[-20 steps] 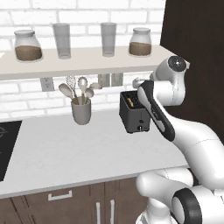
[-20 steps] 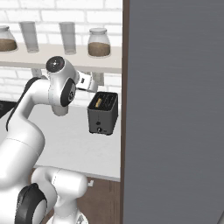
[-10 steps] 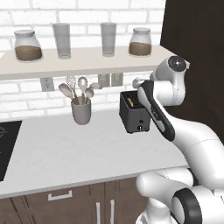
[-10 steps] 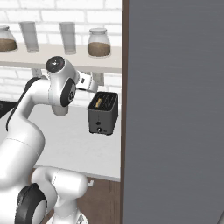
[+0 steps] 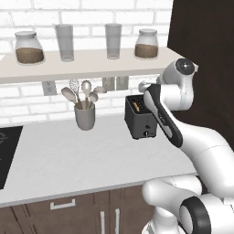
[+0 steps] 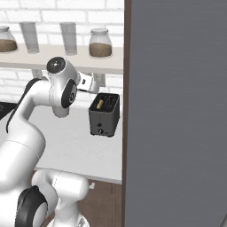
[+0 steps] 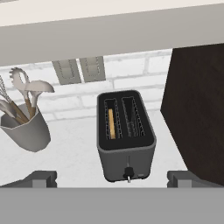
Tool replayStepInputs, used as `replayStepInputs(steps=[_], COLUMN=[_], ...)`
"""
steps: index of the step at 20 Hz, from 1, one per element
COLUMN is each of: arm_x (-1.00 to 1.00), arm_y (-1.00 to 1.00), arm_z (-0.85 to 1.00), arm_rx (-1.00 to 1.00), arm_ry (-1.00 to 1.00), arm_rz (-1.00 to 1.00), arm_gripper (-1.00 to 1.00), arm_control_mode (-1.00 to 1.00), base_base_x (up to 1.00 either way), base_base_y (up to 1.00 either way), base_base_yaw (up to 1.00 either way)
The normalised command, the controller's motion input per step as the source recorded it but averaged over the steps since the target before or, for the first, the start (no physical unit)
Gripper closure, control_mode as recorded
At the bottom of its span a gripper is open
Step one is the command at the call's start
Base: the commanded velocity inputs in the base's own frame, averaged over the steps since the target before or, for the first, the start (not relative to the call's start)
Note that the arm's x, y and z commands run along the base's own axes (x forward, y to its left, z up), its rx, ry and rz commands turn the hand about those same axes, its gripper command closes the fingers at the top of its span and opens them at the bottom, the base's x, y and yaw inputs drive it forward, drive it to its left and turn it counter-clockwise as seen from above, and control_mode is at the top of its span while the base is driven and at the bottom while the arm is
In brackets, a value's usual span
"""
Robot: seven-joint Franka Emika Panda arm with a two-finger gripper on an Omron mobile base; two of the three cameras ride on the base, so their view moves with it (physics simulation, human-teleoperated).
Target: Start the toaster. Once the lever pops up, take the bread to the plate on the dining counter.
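Observation:
The dark toaster (image 5: 140, 119) (image 6: 104, 116) (image 7: 126, 139) stands on the white wall counter (image 5: 68, 155), close to a tall dark cabinet. A tan slice of bread (image 7: 111, 124) (image 6: 100, 103) sits low in the toaster's left slot, and the other slot is empty. A small knob (image 7: 128, 172) shows low on the toaster's front. My gripper (image 7: 111, 179) hovers above and in front of the toaster, under the shelf. It is open wide with nothing between its fingers (image 7: 43, 178). The plate and the dining counter are out of view.
A grey utensil cup (image 5: 85, 117) (image 7: 27, 130) stands left of the toaster. A shelf (image 5: 91, 69) with jars and glasses runs just above my hand. The dark cabinet side (image 7: 197, 109) and a grey panel (image 6: 177, 111) close off the right. A black cooktop (image 5: 5, 151) lies far left.

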Motion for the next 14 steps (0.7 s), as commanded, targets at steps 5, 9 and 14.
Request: replayStepInputs(steps=[5,9,14], arm_x=[0.00,0.00,0.00], arm_y=[0.00,0.00,0.00], arm_z=[0.00,0.00,0.00], arm_rx=[0.00,0.00,0.00], arm_ry=[0.00,0.00,0.00], arm_rz=[0.00,0.00,0.00], arm_gripper=[-1.00,-1.00,-1.00], arm_control_mode=[-1.00,-1.00,-1.00], base_base_x=[0.00,0.00,0.00], base_base_y=[0.00,0.00,0.00], base_base_yaw=[0.00,0.00,0.00])
